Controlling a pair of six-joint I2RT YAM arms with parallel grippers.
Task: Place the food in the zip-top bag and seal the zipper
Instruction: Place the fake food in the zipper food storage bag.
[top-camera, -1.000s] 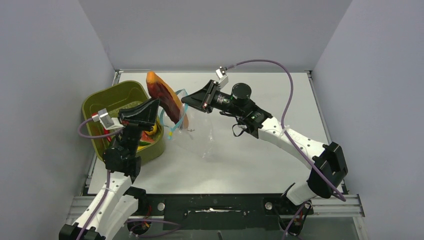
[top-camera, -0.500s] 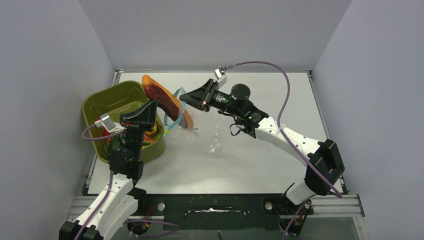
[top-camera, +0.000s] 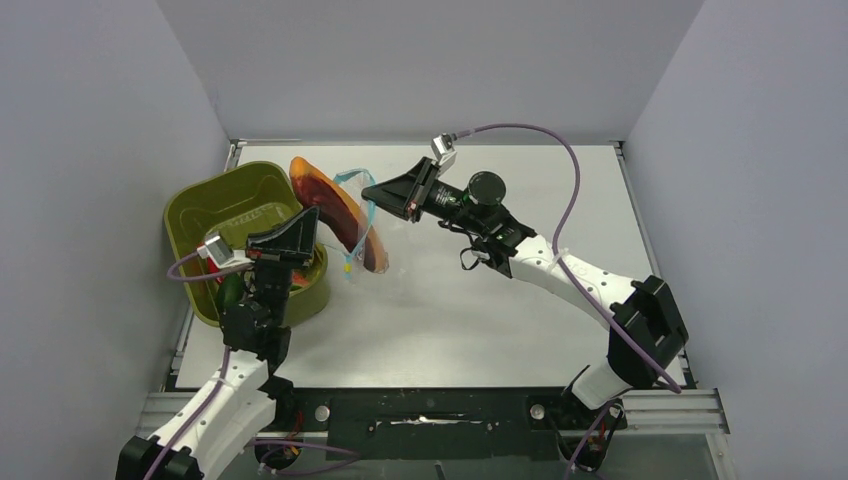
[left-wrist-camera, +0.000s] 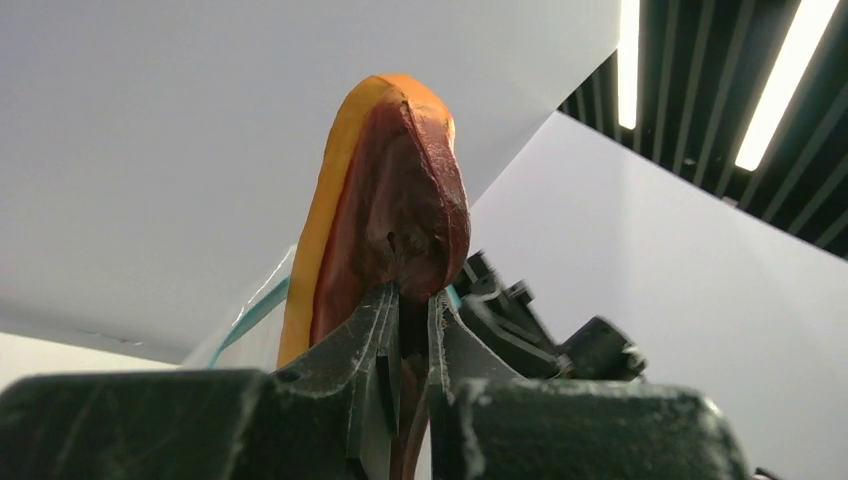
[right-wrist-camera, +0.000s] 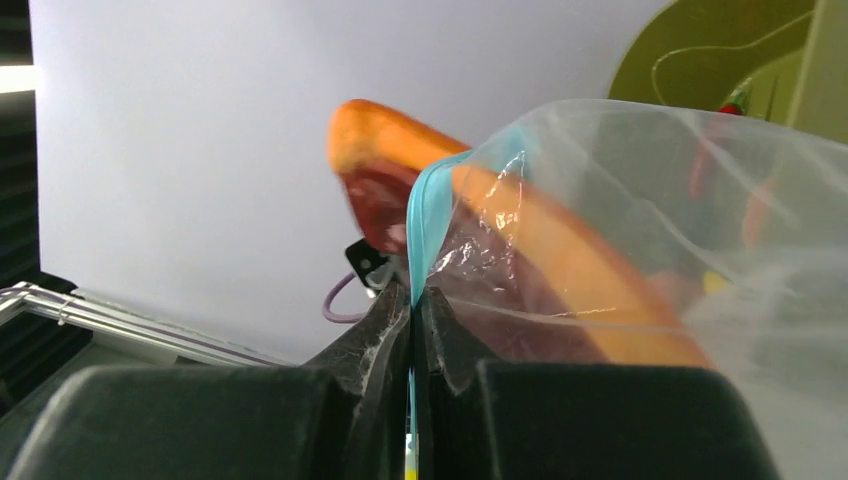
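Left arm at 7 o'clock, right arm at 4 o'clock: white shells, black joints, black left tool and right tool, purple cables.

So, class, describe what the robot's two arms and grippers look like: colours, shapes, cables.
The left arm and right arm have white links and black joints. The left gripper and right gripper are black wedges with two slim dark fingers. A purple cable runs along each arm; a small silver box sits by each wrist.

food slice now farther into raised bag
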